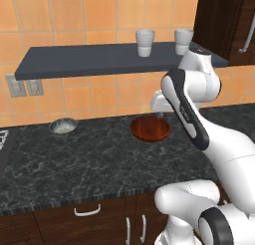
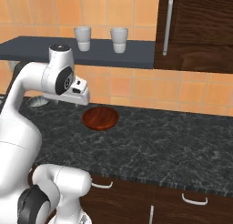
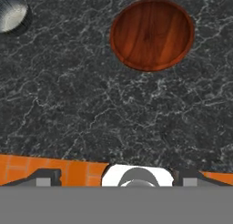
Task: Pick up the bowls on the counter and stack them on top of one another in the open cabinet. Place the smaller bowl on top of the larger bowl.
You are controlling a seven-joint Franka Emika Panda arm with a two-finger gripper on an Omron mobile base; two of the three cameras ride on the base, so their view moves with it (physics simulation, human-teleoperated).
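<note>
Smaller bowl (image 1: 63,125): silvery-grey, ribbed, upright on the counter (image 1: 99,159) at far left, near the tiled wall and well apart from the brown bowl. In my hand view it sits at the upper left corner (image 3: 13,13).
Larger bowl (image 1: 150,128): wide, shallow, reddish-brown, upright on the black marble counter, close to the wall, empty.
My gripper (image 3: 117,178): hovering above the counter, looking down, the larger bowl just ahead of it; fingers (image 3: 45,177) spread wide, grasping nothing.
Open cabinet (image 1: 79,61): slate-blue shelf board above the counter.
White cups (image 1: 144,43): two, standing upright on the shelf's right half, apart from each other.
</note>
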